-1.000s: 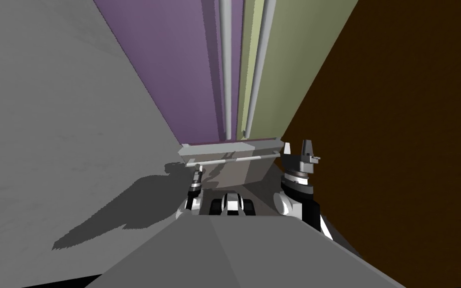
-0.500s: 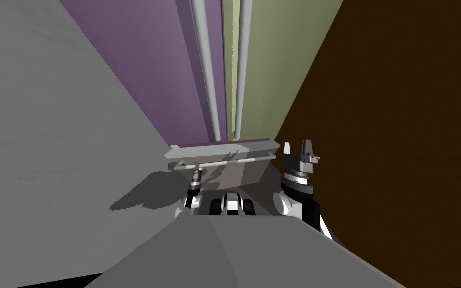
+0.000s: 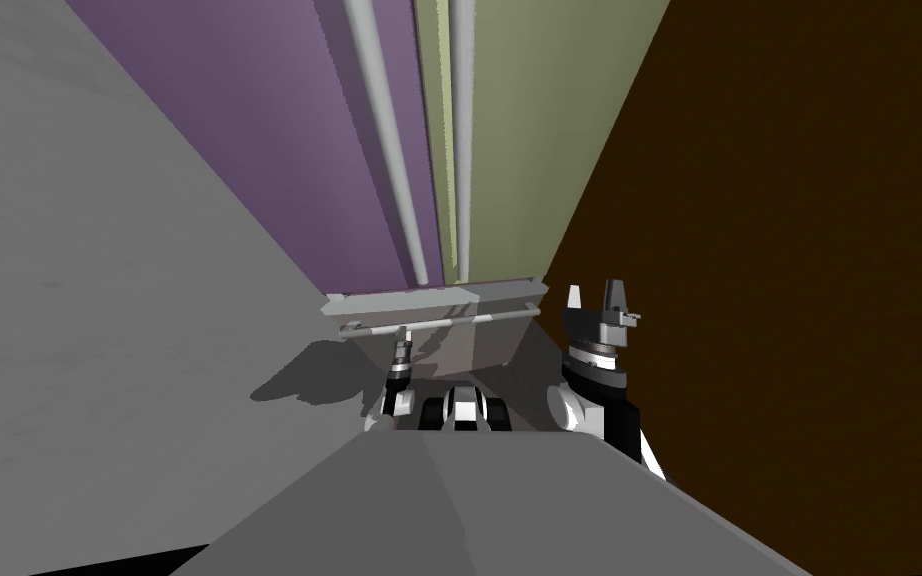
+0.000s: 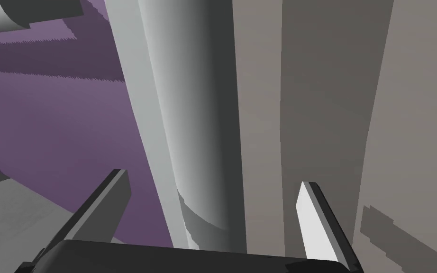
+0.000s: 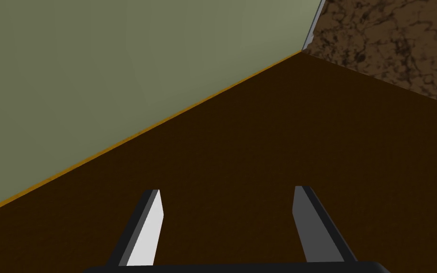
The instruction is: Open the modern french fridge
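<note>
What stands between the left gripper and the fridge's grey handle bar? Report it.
Nothing visible does. The left gripper is open, and the grey handle bar lies between its fingers, with no other thing there.

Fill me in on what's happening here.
The robot stands close against a fridge with a purple door and a green door. Its left claw is open astride the grey bar handle of the grey drawer below the doors, not gripping yet. The right claw is open beside a dark brown panel, holding nothing.
</note>
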{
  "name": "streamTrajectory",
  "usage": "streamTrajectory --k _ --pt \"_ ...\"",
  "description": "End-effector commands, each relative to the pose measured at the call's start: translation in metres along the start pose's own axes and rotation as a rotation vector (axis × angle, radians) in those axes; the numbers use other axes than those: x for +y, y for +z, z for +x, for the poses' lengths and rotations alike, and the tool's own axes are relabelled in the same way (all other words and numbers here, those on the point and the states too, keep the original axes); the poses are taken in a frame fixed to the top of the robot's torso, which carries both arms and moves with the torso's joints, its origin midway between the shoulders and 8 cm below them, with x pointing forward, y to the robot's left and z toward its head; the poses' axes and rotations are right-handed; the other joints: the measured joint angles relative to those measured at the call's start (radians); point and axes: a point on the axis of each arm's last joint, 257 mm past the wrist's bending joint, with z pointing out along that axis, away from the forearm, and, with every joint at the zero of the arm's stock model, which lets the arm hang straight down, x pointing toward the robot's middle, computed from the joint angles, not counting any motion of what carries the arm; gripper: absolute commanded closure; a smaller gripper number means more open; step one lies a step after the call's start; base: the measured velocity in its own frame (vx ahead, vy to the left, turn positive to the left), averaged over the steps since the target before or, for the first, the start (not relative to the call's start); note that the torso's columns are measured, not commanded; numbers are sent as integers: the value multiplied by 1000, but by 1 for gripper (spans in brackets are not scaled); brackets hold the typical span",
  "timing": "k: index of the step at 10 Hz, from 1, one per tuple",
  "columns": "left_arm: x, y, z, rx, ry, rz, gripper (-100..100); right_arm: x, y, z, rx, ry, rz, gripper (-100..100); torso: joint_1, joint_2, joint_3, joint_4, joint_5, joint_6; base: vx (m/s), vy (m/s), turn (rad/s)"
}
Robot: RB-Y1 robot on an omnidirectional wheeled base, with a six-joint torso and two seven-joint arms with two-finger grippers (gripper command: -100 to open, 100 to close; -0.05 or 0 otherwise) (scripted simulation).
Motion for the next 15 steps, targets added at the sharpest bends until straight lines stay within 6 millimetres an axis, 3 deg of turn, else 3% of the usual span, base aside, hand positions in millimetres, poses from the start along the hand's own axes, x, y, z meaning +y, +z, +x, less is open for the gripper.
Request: streamTrajectory --k 1,2,3,7,8,9,11,12,13,15 --pt "0 -2 19 -22 -47 -9 -100 0 0 0 0 0 0 0 -2 -1 0 0 -1 0 0 -7 -2" --pt "0 -2 16 -18 -37 -7 -100 0 0 0 0 0 0 0 -3 -1 -1 0 -1 0 0 0 0" --pt "-1 14 18 -14 -41 -7 -100 0 0 0 0 0 0 0 -3 -1 -1 0 -1 0 -8 -3 32" --pt "-2 37 21 -8 -44 -6 -100 0 0 0 0 0 0 0 -3 -2 -1 0 -1 0 -7 -2 20" --pt "-1 32 21 -9 -43 -5 -100 0 0 0 0 0 0 0 -3 -2 -1 0 -1 0 0 0 0" --pt "-1 17 19 -13 -41 -7 100 0 0 0 0 0 0 0 -3 -2 -1 -1 -1 0 7 1 -46" --pt "0 2 17 -17 -39 -8 100 0 0 0 0 0 0 0 -5 1 0 2 -2 0 12 6 -26" --pt "2 6 18 -16 -40 -14 100 0 0 0 0 0 0 0 -5 1 0 1 -2 0 6 3 -2" --pt "1 7 6 -3 -11 -4 -100 0 0 0 0 0 0 0 -4 0 0 0 -1 0 0 0 0" --pt "1 10 -9 12 24 5 -100 0 0 0 0 0 0 0 -1 -2 -1 0 -1 0 -2 23 6"
